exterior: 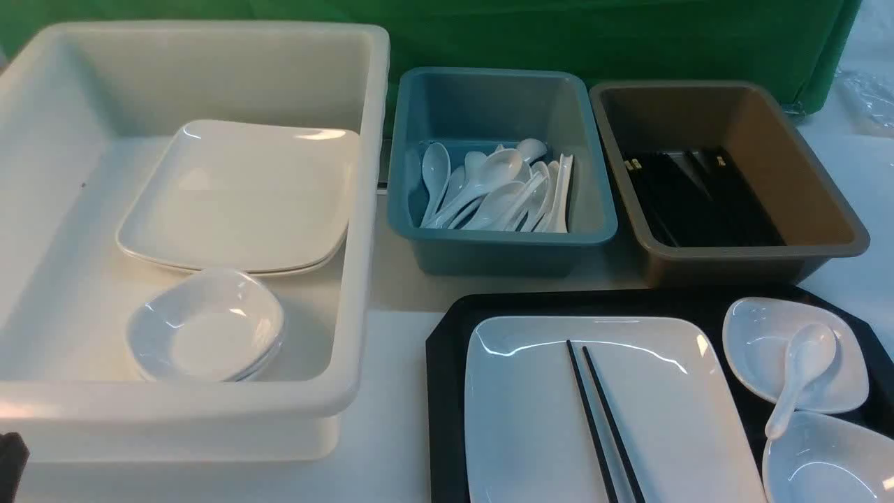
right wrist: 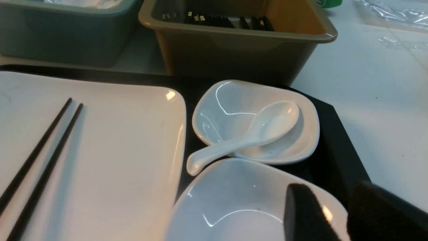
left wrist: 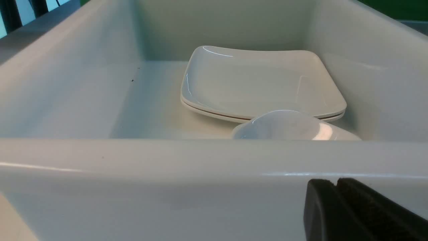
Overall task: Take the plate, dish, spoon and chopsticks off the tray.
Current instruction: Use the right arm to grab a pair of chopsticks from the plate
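Observation:
The black tray [exterior: 443,363] lies at the front right. On it sits the large white plate [exterior: 531,405] with the black chopsticks [exterior: 601,419] lying across it. To its right are two small white dishes. The far dish [exterior: 761,342] holds the white spoon [exterior: 803,367]; the near dish [exterior: 824,461] is empty. In the right wrist view my right gripper [right wrist: 334,201] is open, its jaws above the near dish's [right wrist: 227,201] rim. My left gripper [left wrist: 336,182] is shut and empty, in front of the white bin's outer wall [left wrist: 167,194].
A large white bin [exterior: 363,209] at the left holds stacked plates [exterior: 237,195] and small dishes [exterior: 206,328]. A blue bin [exterior: 503,244] behind the tray holds several spoons. A brown bin [exterior: 754,255] to its right holds black chopsticks. A green cloth hangs behind.

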Motion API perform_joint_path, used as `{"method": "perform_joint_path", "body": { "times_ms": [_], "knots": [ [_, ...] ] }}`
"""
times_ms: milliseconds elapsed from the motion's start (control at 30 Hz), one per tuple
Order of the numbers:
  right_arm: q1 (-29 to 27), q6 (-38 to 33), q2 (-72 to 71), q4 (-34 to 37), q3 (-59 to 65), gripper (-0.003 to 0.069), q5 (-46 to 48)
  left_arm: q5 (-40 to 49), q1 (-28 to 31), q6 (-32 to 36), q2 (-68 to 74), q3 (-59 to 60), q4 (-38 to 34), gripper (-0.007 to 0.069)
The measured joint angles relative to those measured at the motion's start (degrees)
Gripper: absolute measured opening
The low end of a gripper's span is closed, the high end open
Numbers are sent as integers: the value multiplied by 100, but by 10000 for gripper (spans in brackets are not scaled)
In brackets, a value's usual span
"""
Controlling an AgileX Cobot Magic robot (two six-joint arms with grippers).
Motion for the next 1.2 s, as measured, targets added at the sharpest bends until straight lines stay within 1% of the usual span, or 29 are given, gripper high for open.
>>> {"method": "perform_joint_path", "body": {
  "times_ms": [800, 933, 967, 1000, 1033, 1067, 1100, 1133, 1167, 1200],
  "knots": [
    [0, 0, 0, 0, 0, 246, 0, -7, 0, 0, 0, 0, 0, 17],
    [0, 0, 0, 0, 0, 246, 0, -302, 0, 0, 0, 0, -47, 17],
    [0, 0, 0, 0, 0, 246, 0, -480, 0, 0, 0, 0, -175, 17],
    [0, 0, 0, 0, 0, 246, 0, -874, 0, -160, 0, 0, -569, 17],
    [0, 0, 0, 0, 0, 246, 0, -963, 0, -216, 0, 0, -682, 17],
    [0, 0, 0, 0, 0, 246, 0, -1299, 0, -563, 0, 0, -1204, 17],
    [0, 0, 0, 0, 0, 246, 0, -1333, 0, -605, 0, 0, -1268, 17],
    [0, 0, 0, 0, 0, 246, 0, -1560, 0, -831, 0, 0, -1683, 17],
    [0, 0, 0, 0, 0, 246, -6, -1699, 0, -1001, 0, 0, -1929, 17],
    [0, 0, 0, 0, 0, 246, -6, -1720, 0, -1001, 0, 0, -1958, 17]
  ]
}}
